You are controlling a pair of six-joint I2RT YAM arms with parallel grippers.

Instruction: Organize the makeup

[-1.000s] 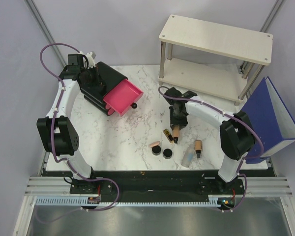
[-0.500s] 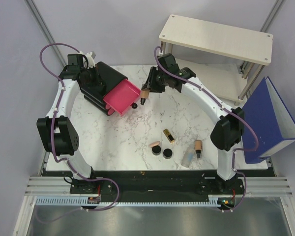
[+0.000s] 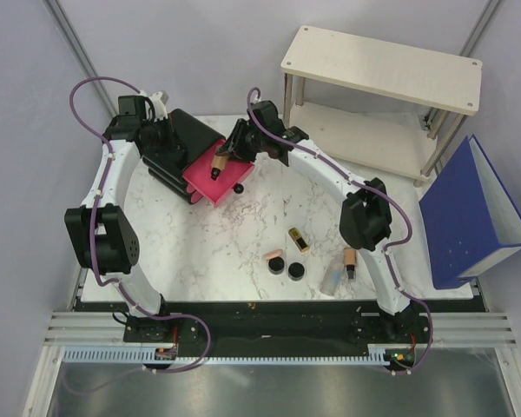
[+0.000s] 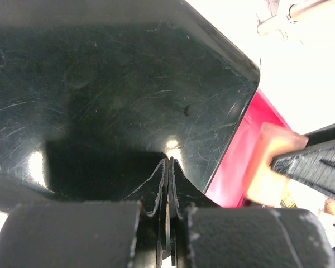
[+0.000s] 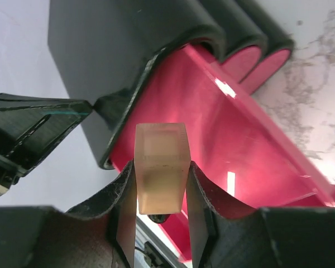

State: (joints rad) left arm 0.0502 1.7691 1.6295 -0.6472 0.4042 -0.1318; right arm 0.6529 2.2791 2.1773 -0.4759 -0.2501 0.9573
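Right gripper (image 3: 227, 155) was clamped on a peach tube (image 5: 161, 167), jaws narrow against its flanks. You held the tube over the open pink drawer (image 3: 200, 181) of the black box (image 4: 100, 84). Its long axis sloped, black cap down toward the drawer floor, peach end up at the wrist. The drawer lay directly below and just ahead of the jaws, so the right arm was the nearer. Left gripper (image 4: 168, 164) had its fingers pressed together, tips against the box top. Lipstick (image 3: 299, 240), peach compact (image 3: 273, 257) and black compact (image 3: 294, 269) lay close together, near the front edge. Judgement: a short descent, then release.
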